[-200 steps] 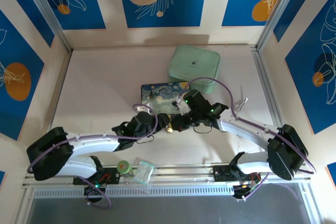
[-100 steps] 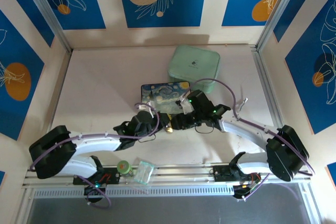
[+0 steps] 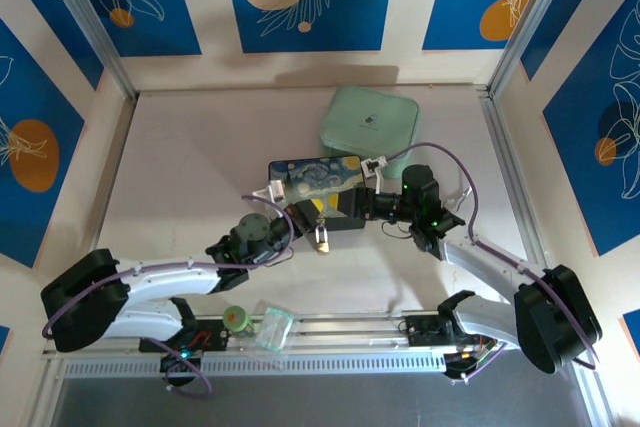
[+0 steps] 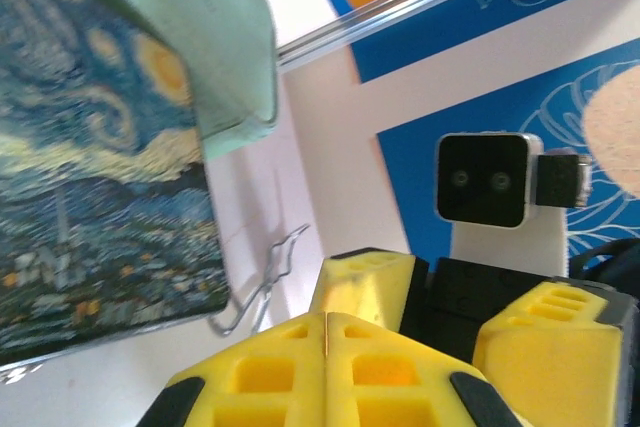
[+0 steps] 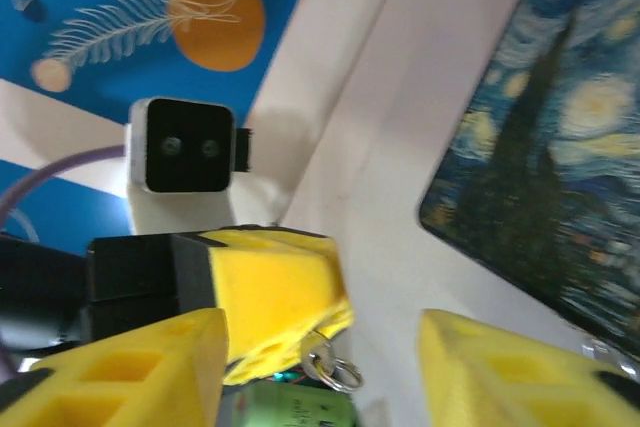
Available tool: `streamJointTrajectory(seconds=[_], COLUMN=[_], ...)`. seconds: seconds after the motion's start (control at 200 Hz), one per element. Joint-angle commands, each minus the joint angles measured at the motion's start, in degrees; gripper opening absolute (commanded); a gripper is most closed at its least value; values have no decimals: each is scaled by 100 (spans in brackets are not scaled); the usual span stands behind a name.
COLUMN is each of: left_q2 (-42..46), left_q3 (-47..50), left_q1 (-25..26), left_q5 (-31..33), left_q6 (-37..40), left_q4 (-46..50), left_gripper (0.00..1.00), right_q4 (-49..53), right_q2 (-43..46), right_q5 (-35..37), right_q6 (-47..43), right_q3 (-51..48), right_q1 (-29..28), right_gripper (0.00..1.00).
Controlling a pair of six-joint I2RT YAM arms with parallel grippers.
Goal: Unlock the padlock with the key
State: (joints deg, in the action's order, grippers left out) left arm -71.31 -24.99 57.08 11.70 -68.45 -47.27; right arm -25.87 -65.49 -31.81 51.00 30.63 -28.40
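Left gripper (image 4: 325, 357) pinched shut; what looks like the key (image 5: 320, 354) hangs at its tips, grip unclear. Right gripper (image 4: 450, 312) half spread, empty. Padlock (image 3: 320, 237) between the 2 grippers, beside painted box (image 3: 315, 175). Step: key handover from left gripper to right; next needs padlock steadied.

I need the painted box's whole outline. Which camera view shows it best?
Top external: the painted box lies nearly whole, only its near edge partly covered. Left wrist shows part of its lid close up; right wrist, a blurred corner.
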Motion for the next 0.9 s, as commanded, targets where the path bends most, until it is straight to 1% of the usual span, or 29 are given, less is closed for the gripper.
streamJointTrajectory(seconds=[0.0, 0.18, 0.375, 0.58, 0.85, 0.865, 0.895], left_q2=[-103, -231, -250, -176, -232, -234, -236], left_q3=[-4, 17, 129, 232, 145, 136, 112], left_q1=[-4, 5, 5, 5, 5, 5, 5], left_q5=[42, 98, 258, 437, 287, 270, 239], left_q6=[195, 69, -54, -116, -116, -112, -108], left_q4=[-797, -1050, -1156, -1266, -1262, -1260, -1217], left_gripper=[0, 0, 0, 0, 0, 0, 0], right_q4=[-691, -996, -911, -1139, -1280, -1287, -1312], right_q2=[-135, -290, -410, -491, -646, -667, -703], right_q5=[-499, -716, -799, -798, -827, -827, -839], right_q6=[195, 210, 158, 393, 395, 387, 384], right_q3=[88, 40, 7, -149, -25, -22, -12], right_q1=[-59, -147, -157, -130, -218, -225, -234], right_gripper=[47, 41, 38, 36, 34, 32, 31])
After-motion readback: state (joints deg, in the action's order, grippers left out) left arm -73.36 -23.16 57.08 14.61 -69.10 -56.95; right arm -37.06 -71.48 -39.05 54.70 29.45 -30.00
